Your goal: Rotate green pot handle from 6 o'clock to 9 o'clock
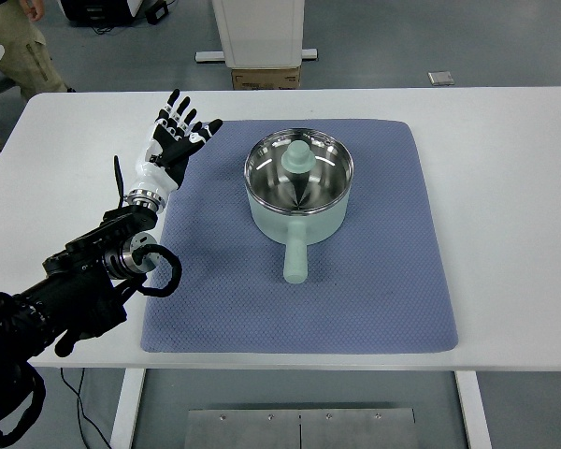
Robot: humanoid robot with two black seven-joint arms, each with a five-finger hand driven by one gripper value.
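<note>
A pale green pot [297, 187] with a shiny steel inside stands near the middle of the blue mat [383, 271]. Its handle [295, 257] points straight toward me, at 6 o'clock. A green lid knob [299, 157] shows inside the pot. My left hand [176, 136] hovers over the mat's far left corner, left of the pot and apart from it, fingers spread and holding nothing. Its black arm comes in from the lower left. No right arm shows.
The mat lies on a white table [505, 187]. Beyond the far edge stand a white pedestal and a cardboard box [265, 77]. A person's legs [19, 51] show at the top left corner.
</note>
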